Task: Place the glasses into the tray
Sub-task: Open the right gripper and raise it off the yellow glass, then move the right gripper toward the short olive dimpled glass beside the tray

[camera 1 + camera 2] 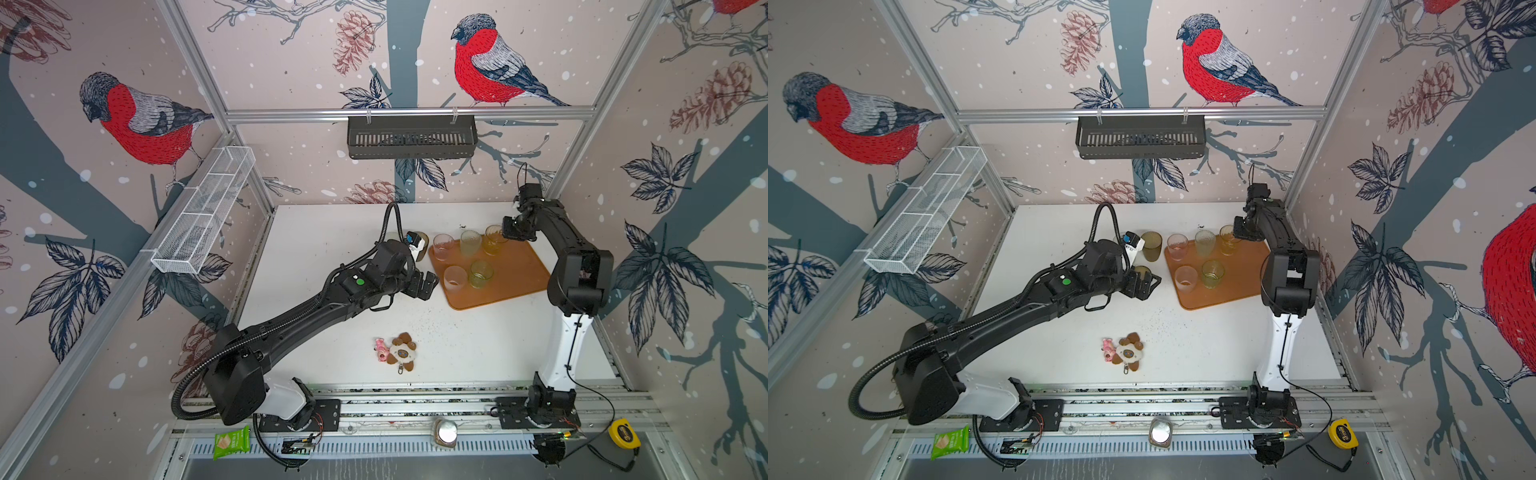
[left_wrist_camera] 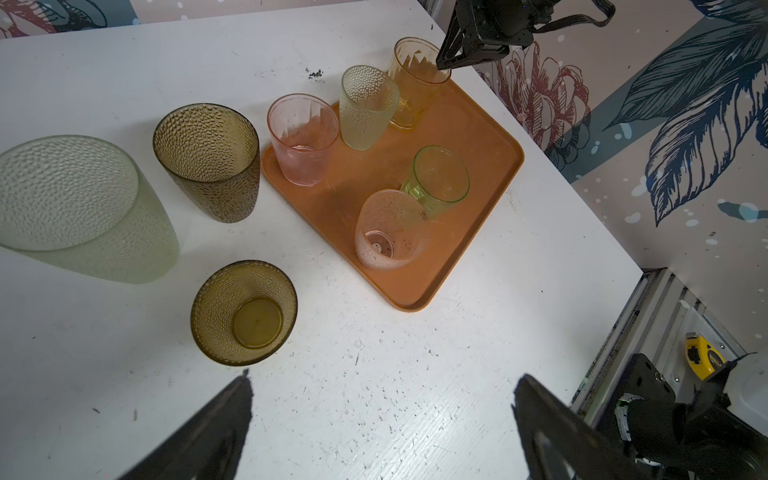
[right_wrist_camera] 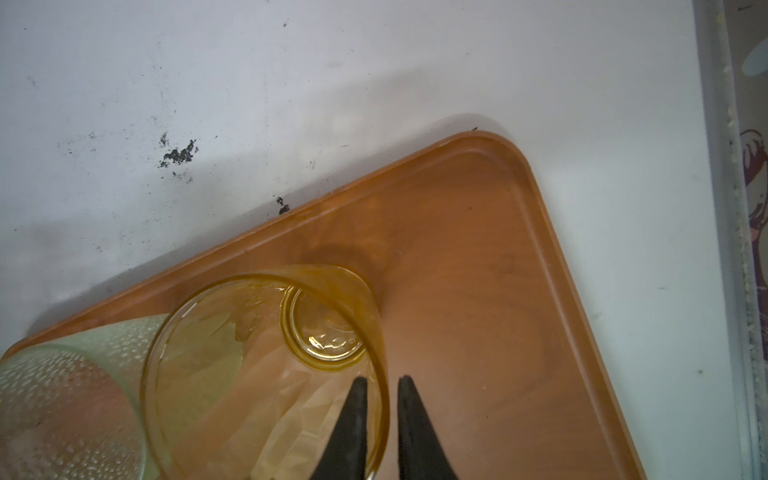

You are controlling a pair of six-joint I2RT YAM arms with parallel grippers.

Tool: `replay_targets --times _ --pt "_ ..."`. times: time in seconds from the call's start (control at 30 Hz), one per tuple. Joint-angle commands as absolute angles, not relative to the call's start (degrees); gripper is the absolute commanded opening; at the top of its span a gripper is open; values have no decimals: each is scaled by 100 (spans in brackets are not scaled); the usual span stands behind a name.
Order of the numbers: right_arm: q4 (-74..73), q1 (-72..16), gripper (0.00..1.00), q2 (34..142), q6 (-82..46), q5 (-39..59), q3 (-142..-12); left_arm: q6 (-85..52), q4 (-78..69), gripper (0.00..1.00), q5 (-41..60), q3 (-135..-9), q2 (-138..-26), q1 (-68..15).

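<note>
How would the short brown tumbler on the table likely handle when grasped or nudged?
The short brown tumbler is upright and squat, so a nudge would probably slide it across the table rather than tip it. Its dimpled wall likely gives some grip. Thin and translucent, it is probably light.

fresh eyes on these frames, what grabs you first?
The red bullfinch wallpaper shouts loudest, on every wall in view. Next comes the orange tray at the back right of the table, holding five glasses, with the right gripper astride the rim of the amber glass, jaws slightly parted. Left of the tray, a tall brown glass, a short brown glass and a frosted pale glass stand on bare table by the wide-open left gripper.
</note>
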State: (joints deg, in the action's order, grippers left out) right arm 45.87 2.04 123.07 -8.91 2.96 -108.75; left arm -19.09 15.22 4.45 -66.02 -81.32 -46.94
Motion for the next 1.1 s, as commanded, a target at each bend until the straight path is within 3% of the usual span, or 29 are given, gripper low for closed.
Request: replay_targets --times 0.0,0.67,1.07 --pt "4558 179 22 12201 -923 255 -10898 -1870 1364 98 439 -6600 -8077 -4693" --pt "4667 1 50 11245 -877 53 -10746 -1887 1292 98 490 -6641 -8102 -4755" --pt "4706 -485 52 10401 -1031 53 -10297 -2185 1103 98 606 -6798 -8390 -4755"
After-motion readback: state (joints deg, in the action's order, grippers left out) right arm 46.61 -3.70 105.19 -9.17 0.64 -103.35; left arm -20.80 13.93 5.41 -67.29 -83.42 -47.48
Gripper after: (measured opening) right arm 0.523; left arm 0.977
